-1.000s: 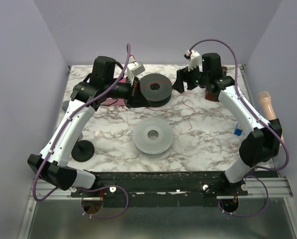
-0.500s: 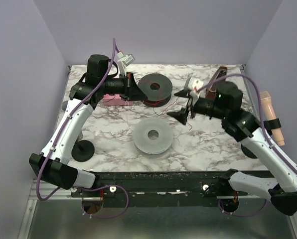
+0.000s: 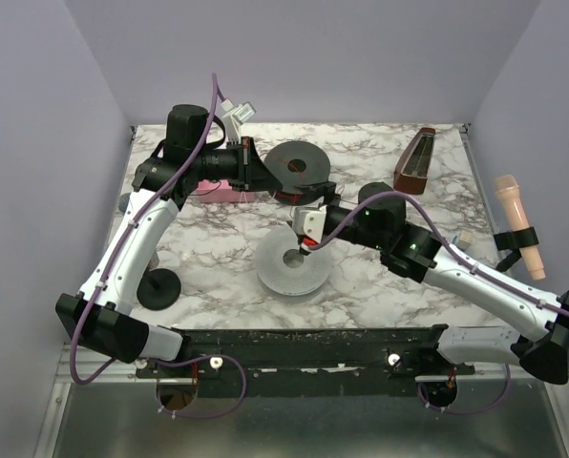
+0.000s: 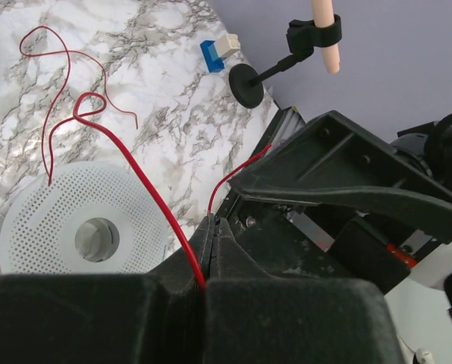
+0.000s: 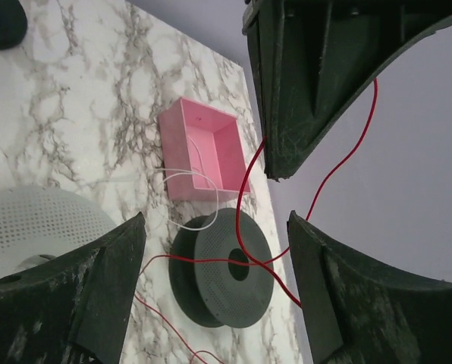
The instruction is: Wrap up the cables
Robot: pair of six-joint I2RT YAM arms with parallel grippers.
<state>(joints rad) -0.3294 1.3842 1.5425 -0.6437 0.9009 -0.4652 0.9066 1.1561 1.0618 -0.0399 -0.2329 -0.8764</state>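
two states: your left jaws pinch the red cable [image 4: 158, 208] tight; it trails ahead of them in loose loops over the counter [image 4: 180, 98] beside the white spool [image 4: 44, 227]. your right jaws gape wide, holding nothing, the dark spool [image 5: 215, 288] ahead between them.

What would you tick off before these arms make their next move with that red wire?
1. Grip of the left pincer on the red wire: ok, shut on it.
2. State of the right pincer: ok, open, the red wire between its fingers.
3. Slack tidy: not ok; loose curls trail near the white spool.
4. Wire wound on the dark spool: cannot tell; a strand crosses its face.
5. Gap between the two pincers: cannot tell; they look close.
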